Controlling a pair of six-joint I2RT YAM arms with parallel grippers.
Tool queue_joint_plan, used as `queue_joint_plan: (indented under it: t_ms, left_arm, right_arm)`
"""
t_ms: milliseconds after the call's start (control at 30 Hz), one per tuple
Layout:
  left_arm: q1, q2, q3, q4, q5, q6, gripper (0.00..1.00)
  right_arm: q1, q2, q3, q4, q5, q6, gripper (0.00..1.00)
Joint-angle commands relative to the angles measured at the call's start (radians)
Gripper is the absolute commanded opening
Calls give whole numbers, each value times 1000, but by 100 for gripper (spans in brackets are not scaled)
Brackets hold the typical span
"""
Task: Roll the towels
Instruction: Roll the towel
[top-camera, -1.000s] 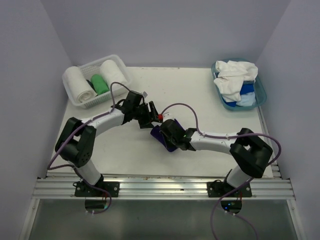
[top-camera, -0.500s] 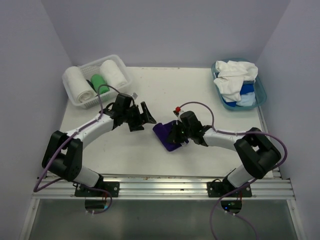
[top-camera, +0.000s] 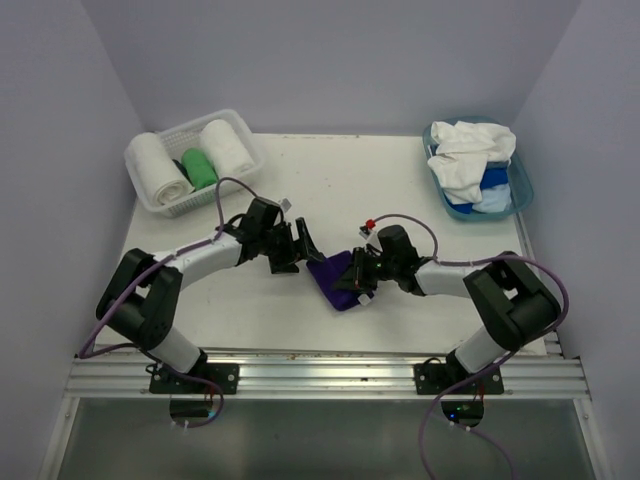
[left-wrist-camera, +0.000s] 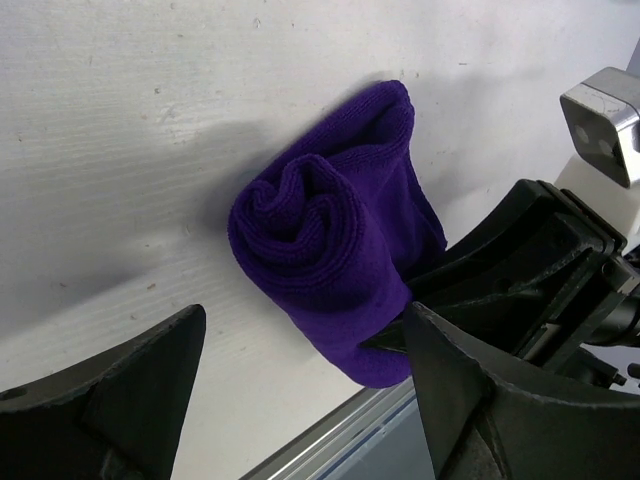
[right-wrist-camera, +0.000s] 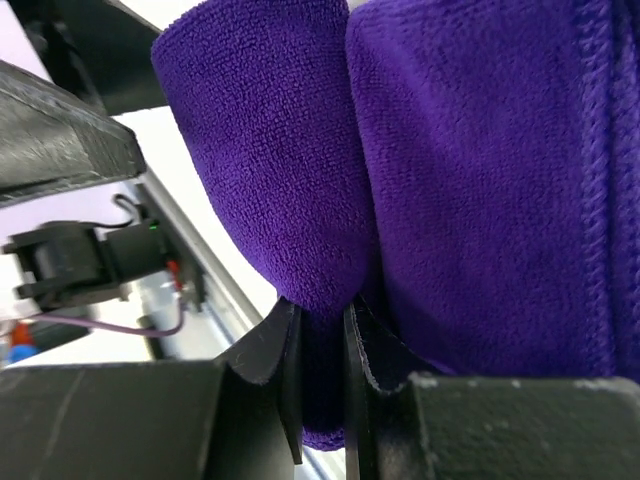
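A deep purple towel (top-camera: 336, 281) lies partly rolled at the middle of the table, its coiled end (left-wrist-camera: 305, 215) facing the left wrist camera. My right gripper (top-camera: 361, 276) is shut on a fold of it, the cloth pinched between both jaws (right-wrist-camera: 322, 330). My left gripper (top-camera: 301, 249) stands open just left of the roll; its fingers (left-wrist-camera: 300, 335) straddle the near end without touching it. Two white rolled towels (top-camera: 160, 168) and a green one (top-camera: 200, 168) lie in the basket. Loose white (top-camera: 468, 155) and blue towels (top-camera: 488, 187) fill the tub.
The white lattice basket (top-camera: 250, 150) stands at the back left and the teal tub (top-camera: 523, 188) at the back right. Walls close in the table on three sides. A metal rail (top-camera: 320, 375) runs along the near edge.
My left gripper has opened wider, drawn off to the left, then come back to the roll's left end. The right gripper has turned at the towel's right side and holds it.
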Motion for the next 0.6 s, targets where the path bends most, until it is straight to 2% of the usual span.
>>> queue_joint_plan:
  t_ms: [0, 233, 333, 467, 533, 567]
  left_arm:
    - [-8, 5, -18, 70, 10, -16, 83]
    - [-26, 97, 3, 137, 7, -51, 74]
    - [-37, 134, 0, 171, 19, -68, 67]
    - [-42, 166, 3, 185, 24, -82, 48]
    - [-43, 177, 9, 170, 24, -82, 37]
    - [-43, 178, 9, 165, 22, -81, 35]
  right_arm:
    - [-19, 34, -16, 90, -104, 97, 0]
    - [-39, 81, -17, 153, -144, 160, 0]
    - [-44, 92, -14, 150, -140, 172, 0]
    - [-44, 94, -8, 89, -118, 156, 0]
    - [-45, 69, 7, 40, -94, 111, 16]
    - [-44, 49, 18, -47, -77, 61, 25]
